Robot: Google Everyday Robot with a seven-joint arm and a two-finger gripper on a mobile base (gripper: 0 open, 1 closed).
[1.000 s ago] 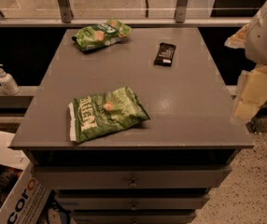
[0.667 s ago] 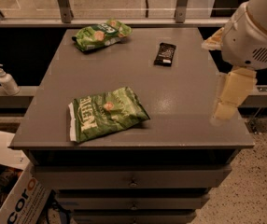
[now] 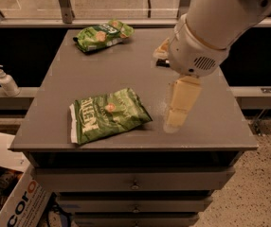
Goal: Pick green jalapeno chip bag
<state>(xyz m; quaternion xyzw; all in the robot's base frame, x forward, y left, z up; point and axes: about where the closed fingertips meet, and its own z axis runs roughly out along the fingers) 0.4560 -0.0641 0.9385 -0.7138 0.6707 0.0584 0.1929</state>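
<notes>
Though set sideways, lettering on green jalapeno chip bag (image 3: pixel 109 115): big pale block capitals, not readable word for word; small round picture mid-bag.
Place of green jalapeno chip bag: flat on front-left part of bench (image 3: pixel 126 74), white end seam toward the left edge.
Smaller green bag (image 3: pixel 102 33): far-left corner of bench, dark logo unreadable, yellow-orange pictures.
Cardboard box (image 3: pixel 17 200): on the floor at lower left, "coro" in orange-red letters.
Gripper (image 3: pixel 164 89): above right half of bench, near the right side of green jalapeno chip bag, not touching it.
Fingers (image 3: pixel 179 103): pale cream, spread wide, holding nothing.
Bench surface: plain grey top, dark drawers below.
Room: pump bottle (image 3: pixel 6 82) on a ledge at left, metal railing behind, speckled floor at right.
</notes>
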